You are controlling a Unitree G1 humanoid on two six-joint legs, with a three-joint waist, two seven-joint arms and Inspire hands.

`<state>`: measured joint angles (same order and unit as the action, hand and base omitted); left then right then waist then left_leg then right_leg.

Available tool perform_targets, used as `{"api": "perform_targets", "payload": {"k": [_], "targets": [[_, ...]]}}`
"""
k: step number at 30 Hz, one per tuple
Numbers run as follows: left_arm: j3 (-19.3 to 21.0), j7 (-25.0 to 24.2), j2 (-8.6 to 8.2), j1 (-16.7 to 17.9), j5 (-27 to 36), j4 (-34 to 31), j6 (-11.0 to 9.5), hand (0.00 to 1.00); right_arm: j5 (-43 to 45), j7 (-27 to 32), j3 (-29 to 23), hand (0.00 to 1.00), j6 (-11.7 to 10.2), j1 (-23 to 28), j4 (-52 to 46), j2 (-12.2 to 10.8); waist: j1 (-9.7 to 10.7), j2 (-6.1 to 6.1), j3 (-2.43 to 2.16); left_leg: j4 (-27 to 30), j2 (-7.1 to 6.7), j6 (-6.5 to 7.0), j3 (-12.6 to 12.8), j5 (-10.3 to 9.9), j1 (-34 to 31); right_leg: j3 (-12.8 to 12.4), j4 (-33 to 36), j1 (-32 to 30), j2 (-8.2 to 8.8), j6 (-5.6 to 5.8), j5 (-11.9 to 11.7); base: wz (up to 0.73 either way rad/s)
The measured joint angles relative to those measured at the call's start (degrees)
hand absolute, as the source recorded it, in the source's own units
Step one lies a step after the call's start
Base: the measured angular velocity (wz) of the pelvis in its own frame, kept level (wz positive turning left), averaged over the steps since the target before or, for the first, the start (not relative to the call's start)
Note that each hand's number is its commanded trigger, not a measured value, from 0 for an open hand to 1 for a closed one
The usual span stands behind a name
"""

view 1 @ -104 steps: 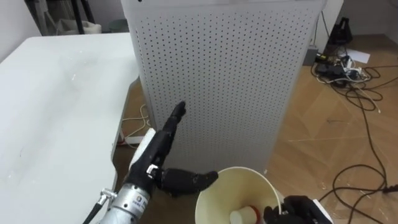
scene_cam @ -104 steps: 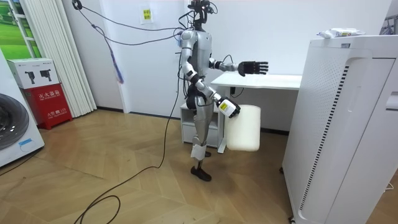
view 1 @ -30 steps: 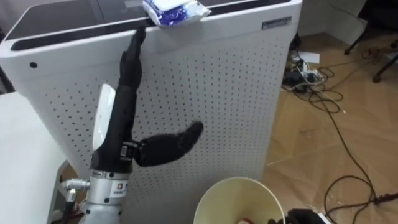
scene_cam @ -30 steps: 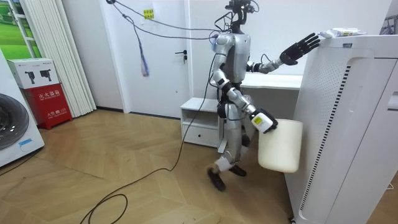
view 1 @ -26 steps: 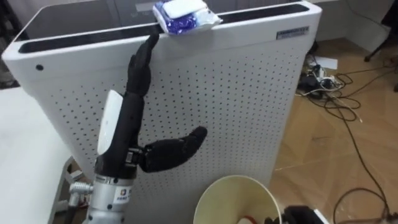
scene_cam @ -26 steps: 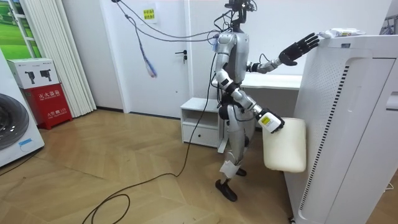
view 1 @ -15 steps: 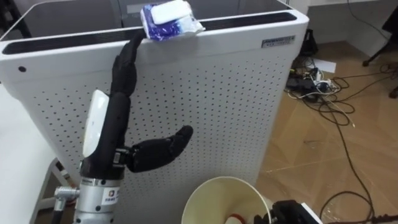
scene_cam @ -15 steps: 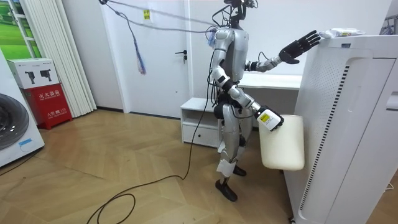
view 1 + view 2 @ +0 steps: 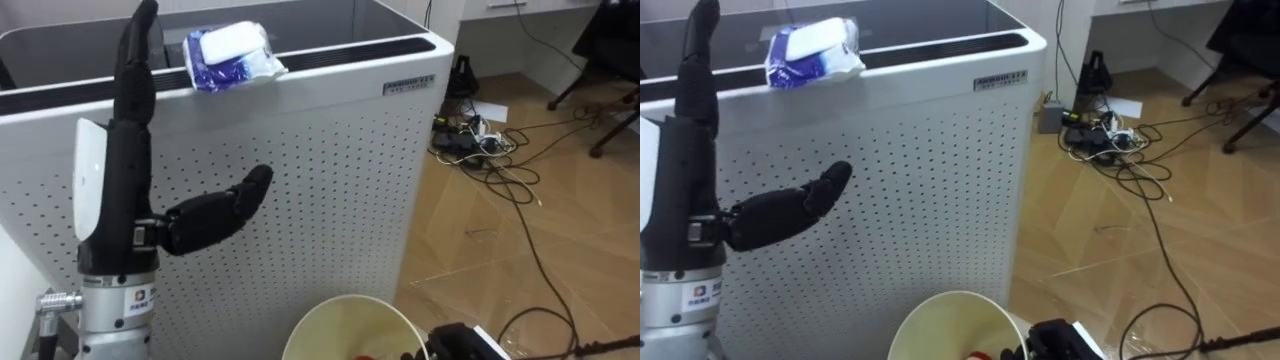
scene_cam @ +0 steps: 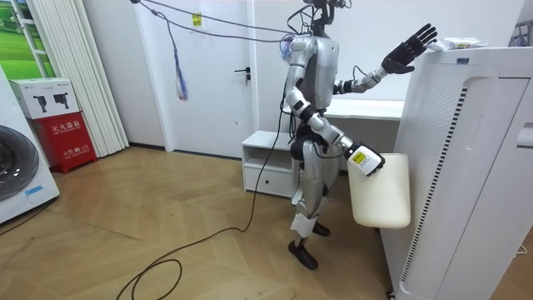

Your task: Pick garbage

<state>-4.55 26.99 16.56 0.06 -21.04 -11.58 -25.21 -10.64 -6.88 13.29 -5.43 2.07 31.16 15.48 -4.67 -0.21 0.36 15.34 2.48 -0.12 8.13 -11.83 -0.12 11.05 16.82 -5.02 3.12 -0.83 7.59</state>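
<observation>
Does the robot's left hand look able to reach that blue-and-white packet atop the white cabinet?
Probably yes: the left hand, open, is up at the top edge of the cabinet, just beside the packet, and nothing stands between them.

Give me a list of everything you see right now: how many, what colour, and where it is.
packet: one, blue and white, on the tall unit's top edge
tall unit: one, white with a perforated front and dark top, right before the robot
bin: one, cream, low before the robot
cables: a tangle, black, on the wooden floor past the unit
desk: one, white, behind the robot
low cabinet: one, white, by the desk
washing machine: one, white, at the room view's left edge
red box: one, beside the washing machine
left hand: black, raised upright, fingers straight, left of the packet
right hand: black, at the bin's rim
</observation>
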Motion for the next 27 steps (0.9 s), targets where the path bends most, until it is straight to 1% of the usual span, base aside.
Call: {"api": "perform_targets", "payload": {"k": [4, 7, 10, 13, 16, 18, 20, 22, 24, 27], "targets": [[0.02, 0.28, 0.06, 0.02, -1.27, -0.83, 0.22, 0.00, 0.00, 0.03, 0.01, 1.00, 0.00, 0.10, 0.00, 0.00, -0.48, 0.08, 0.00, -0.61, 0.03, 0.03, -0.35, -0.04, 0.01, 0.13, -0.46, 0.22, -0.13, 0.09, 0.05, 0.00], [0.13, 0.28, 0.06, 0.24, -2.37, -0.99, 0.46, 0.00, -0.02, -0.03, 0.00, 1.00, 0.00, 0.18, 0.00, 0.01, -0.55, 0.37, 0.10, -1.42, 0.06, 0.02, -0.43, -0.05, 0.99, 0.12, -1.29, 1.29, -0.29, 0.18, 0.09, 0.00], [0.20, 0.28, 0.06, 0.33, -3.49, -1.18, 1.19, 0.00, -0.05, -0.14, -0.05, 1.00, -0.01, 0.19, 0.03, 0.01, -0.61, 0.74, 0.26, -2.37, 0.02, 0.01, -0.47, -0.05, 1.81, 0.09, -1.75, 1.92, -0.38, 0.22, 0.10, 0.00], [0.82, 0.32, 0.07, 0.34, -4.47, -1.19, 1.10, 0.00, -0.05, -0.27, -0.05, 1.00, -0.01, 0.20, 0.04, 0.14, -0.57, 0.97, 0.27, -2.77, -0.03, 0.00, -0.47, -0.03, 1.87, 0.08, -2.13, 1.93, -0.50, 0.32, 0.05, 0.00], [1.21, 0.33, 0.08, 0.33, -4.54, -1.78, 1.05, 0.00, -0.03, -0.38, -0.05, 1.00, -0.01, 0.19, 0.02, 0.22, -0.58, 1.18, 0.19, -3.11, -0.02, -0.01, -0.47, 0.00, 1.98, 0.08, -2.35, 1.95, -0.58, 0.37, 0.09, 0.00], [1.50, 0.32, 0.07, 0.30, -4.54, -1.93, 1.05, 0.00, -0.01, -0.48, -0.07, 1.00, -0.01, 0.19, 0.02, 0.20, -0.39, 1.35, 0.24, -3.14, -0.03, -0.01, -0.54, 0.00, 2.02, 0.14, -2.45, 2.00, -0.56, 0.37, 0.09, 0.00], [2.06, 0.27, 0.15, 0.22, -5.70, -2.00, 1.35, 0.00, -0.01, -0.97, -0.30, 1.00, -0.01, 0.19, 0.02, 0.19, -0.23, 1.52, 0.23, -3.16, -0.05, -0.01, -0.53, 0.00, 2.01, 0.08, -2.56, 2.00, -0.56, 0.38, 0.09, 0.00], [2.31, 0.19, 0.68, 0.17, -6.14, -1.98, 1.81, 0.00, 0.11, -1.19, -0.60, 1.00, 0.00, 0.19, -0.21, 0.19, -0.18, 1.66, 0.24, -3.21, -0.06, -0.01, -0.46, 0.00, 2.17, 0.02, -2.55, 2.07, -0.57, 0.39, 0.08, 0.00], [3.06, -0.13, 0.96, 0.00, -6.76, -1.90, 2.32, 0.00, 0.17, -1.44, -1.12, 1.00, -0.01, 0.19, -0.59, 0.31, -0.11, 1.84, 0.36, -3.22, -0.07, -0.01, -0.44, 0.00, 2.24, 0.02, -2.52, 2.11, -0.57, 0.39, 0.08, 0.00], [4.12, -0.12, 2.12, -1.44, -7.48, -1.38, 4.01, 0.00, 0.10, -1.46, -1.15, 1.00, 0.00, 0.19, -0.85, 0.54, 0.06, 2.34, 0.42, -3.23, -0.04, -0.01, -0.48, 0.00, 2.24, 0.17, -2.63, 2.22, -0.57, 0.40, 0.07, 0.00]]}}
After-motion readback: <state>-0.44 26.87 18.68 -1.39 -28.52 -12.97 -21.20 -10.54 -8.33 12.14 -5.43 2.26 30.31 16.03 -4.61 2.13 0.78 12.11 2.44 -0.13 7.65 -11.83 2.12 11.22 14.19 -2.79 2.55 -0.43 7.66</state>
